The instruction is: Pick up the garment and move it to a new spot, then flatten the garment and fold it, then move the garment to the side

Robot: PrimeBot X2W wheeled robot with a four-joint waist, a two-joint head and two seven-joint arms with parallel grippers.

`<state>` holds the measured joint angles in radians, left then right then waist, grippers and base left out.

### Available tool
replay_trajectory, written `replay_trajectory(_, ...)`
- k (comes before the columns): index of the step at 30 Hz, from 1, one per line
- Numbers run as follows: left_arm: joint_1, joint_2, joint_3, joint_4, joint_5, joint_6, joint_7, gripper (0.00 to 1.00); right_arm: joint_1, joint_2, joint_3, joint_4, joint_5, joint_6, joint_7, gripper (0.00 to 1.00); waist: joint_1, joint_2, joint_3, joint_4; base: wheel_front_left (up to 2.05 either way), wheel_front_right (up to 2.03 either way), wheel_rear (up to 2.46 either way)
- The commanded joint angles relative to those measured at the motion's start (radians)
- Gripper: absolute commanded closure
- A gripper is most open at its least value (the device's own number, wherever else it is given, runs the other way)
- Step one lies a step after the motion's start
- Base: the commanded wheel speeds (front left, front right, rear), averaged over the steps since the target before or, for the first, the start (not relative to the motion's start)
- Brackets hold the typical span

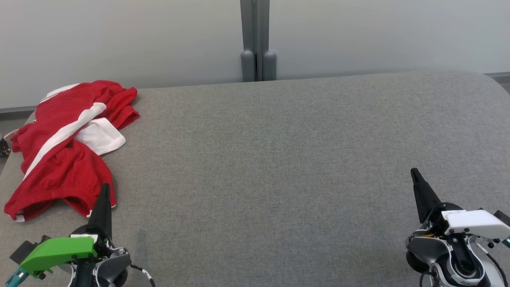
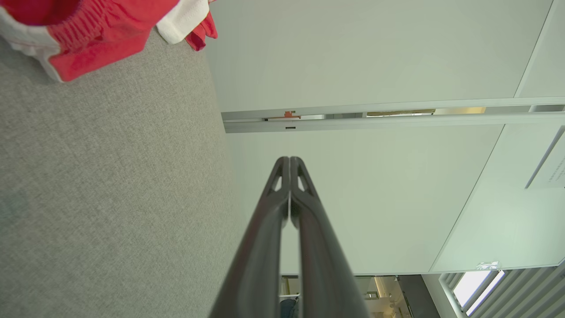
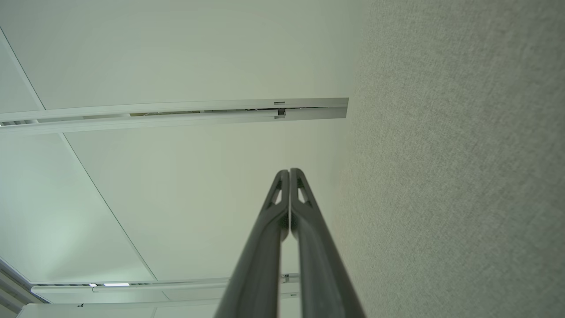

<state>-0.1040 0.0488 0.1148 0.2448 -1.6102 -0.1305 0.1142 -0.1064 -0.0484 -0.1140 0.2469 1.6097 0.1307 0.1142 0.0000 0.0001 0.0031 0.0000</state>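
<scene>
A crumpled red-and-white garment (image 1: 63,159) is seen at the far left of the grey tabletop (image 1: 279,159).
The left gripper (image 1: 105,188) is held just beside the garment's near hem, its jaws pressed together on nothing; the right gripper (image 1: 415,175) is held well apart at the near right, jaws likewise pressed together.

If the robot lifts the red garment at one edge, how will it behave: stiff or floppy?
Probably floppy: the garment lies crumpled in soft folds, so it should hang limp. It looks thin, so likely light. On the cloth-covered table, a push may bunch it rather than slide it.
</scene>
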Motion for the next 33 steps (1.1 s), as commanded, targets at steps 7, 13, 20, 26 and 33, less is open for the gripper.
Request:
replay_trajectory(7,-0.011,0.003,0.002,-0.001,-0.005,-0.003,0.002,1.00,-0.006,-0.004,-0.001,-0.005,0.007,0.000,0.002,1.00,0.0000,-0.0001,0.000,0.000,0.00,0.00,0.00)
replay_trajectory(13,0.025,-0.006,-0.009,0.030,0.001,0.000,-0.006,0.00,0.025,0.008,0.007,0.030,-0.002,0.000,-0.005,0.00,0.0000,-0.0001,0.000,0.000,0.00,0.00,0.00)
replay_trajectory(20,0.039,-0.006,-0.046,0.022,0.014,0.000,-0.041,0.00,0.039,0.007,0.033,0.025,-0.021,0.000,-0.040,0.00,0.0000,-0.0001,-0.007,0.000,0.00,0.00,0.00)
replay_trajectory(26,0.045,-0.005,-0.066,0.016,0.055,0.001,-0.069,0.00,0.047,0.006,0.040,0.021,-0.065,0.000,-0.069,0.00,0.0000,-0.0001,-0.012,0.001,0.00,0.00,0.00)
replay_trajectory(33,0.046,-0.004,-0.086,-0.009,0.151,0.026,-0.100,0.00,0.055,0.005,0.038,-0.001,-0.165,0.000,-0.100,0.00,0.0000,-0.0001,-0.017,0.002,0.00,0.00,0.00)
